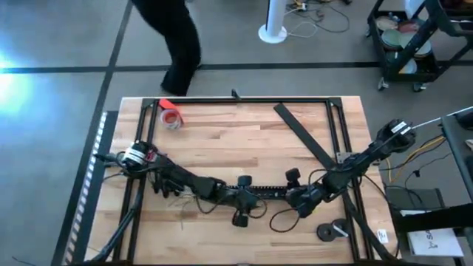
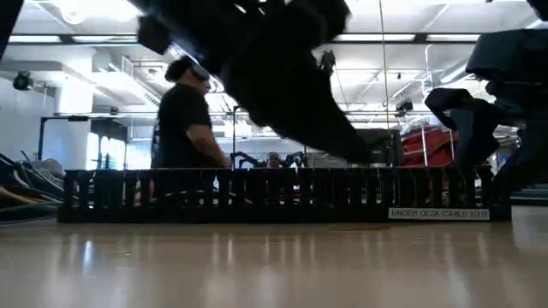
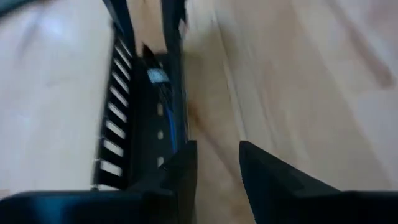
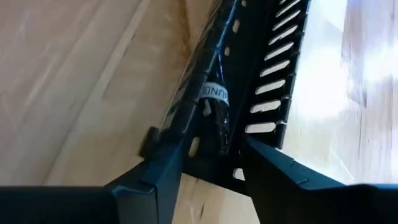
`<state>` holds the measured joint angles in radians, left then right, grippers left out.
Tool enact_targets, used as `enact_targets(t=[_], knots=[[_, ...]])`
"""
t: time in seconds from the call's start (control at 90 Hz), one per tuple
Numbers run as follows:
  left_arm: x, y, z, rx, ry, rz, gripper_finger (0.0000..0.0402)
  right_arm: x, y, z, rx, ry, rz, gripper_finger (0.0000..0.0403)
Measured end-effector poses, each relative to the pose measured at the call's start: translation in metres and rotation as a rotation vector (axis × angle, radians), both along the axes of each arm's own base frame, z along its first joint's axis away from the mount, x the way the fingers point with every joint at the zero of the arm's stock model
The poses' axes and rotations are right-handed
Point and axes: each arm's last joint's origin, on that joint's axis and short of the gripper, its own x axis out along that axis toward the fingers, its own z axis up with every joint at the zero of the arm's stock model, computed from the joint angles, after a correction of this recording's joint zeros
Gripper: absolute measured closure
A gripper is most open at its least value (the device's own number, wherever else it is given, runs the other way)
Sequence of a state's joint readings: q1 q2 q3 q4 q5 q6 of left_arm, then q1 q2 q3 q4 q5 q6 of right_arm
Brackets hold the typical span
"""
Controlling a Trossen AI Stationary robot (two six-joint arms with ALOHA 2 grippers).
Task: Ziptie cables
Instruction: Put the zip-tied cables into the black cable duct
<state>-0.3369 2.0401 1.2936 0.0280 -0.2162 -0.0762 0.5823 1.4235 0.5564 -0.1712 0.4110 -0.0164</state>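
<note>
Left gripper [image 1: 244, 199] – fingers parted, nothing held – low over the table's [image 1: 222, 144] near centre. Cables [image 1: 188, 201] lie loose beneath the left arm. Right gripper [image 1: 290, 193] faces it, fingers apart, straddling a slotted black cable tray [image 4: 261, 81].

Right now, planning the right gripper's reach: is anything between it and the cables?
Nothing visible. The open right gripper straddles the end of the black slotted tray, and the cables lie in its channel just ahead; only the tray's walls flank them.
</note>
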Motion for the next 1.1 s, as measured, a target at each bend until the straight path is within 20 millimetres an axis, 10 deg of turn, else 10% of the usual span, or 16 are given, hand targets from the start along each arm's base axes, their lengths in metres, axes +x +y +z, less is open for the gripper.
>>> enact_targets(t=[0.6,1.1], knots=[[-0.004,0.003,-0.014,0.063,0.119,-0.043,0.0399,-0.014,0.020,0.000,-0.358,-0.076,0.277,0.0282],[0.011,0.020,0.020,0.090,0.034,-0.048,0.0320,-0.009,0.022,-0.024,-0.532,-0.003,0.430,0.0257]])
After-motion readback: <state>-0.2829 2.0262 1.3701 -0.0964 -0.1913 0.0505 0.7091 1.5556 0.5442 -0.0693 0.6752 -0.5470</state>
